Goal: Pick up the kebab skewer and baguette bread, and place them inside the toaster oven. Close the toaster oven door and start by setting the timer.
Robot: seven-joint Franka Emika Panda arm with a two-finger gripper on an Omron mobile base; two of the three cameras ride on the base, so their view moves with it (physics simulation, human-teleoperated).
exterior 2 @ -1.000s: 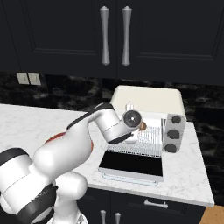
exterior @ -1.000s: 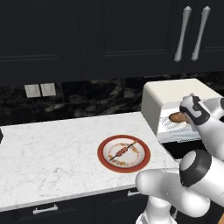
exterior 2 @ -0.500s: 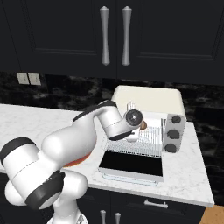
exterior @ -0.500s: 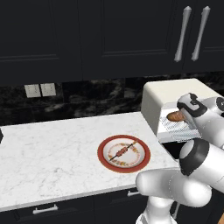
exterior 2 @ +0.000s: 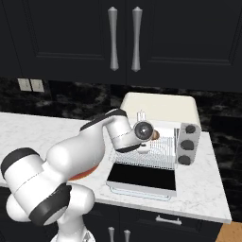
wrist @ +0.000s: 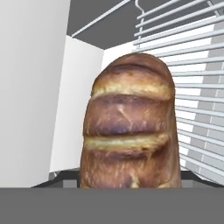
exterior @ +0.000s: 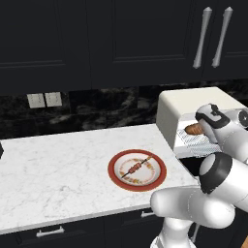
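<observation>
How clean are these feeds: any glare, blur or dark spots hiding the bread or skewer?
Hand view: baguette sharp, evenly lit, no glare, wire rack crisp behind it. Left base view: skewer small but clear on the plate; black cabinets lose detail. Right base view: arm hides most of the bread.

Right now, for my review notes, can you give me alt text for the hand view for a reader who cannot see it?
A golden-brown baguette bread with dark crust bands fills the middle of the view, seen end-on from the hand. Behind it is the pale inside of the toaster oven, with the wire rack running along the right.
</observation>
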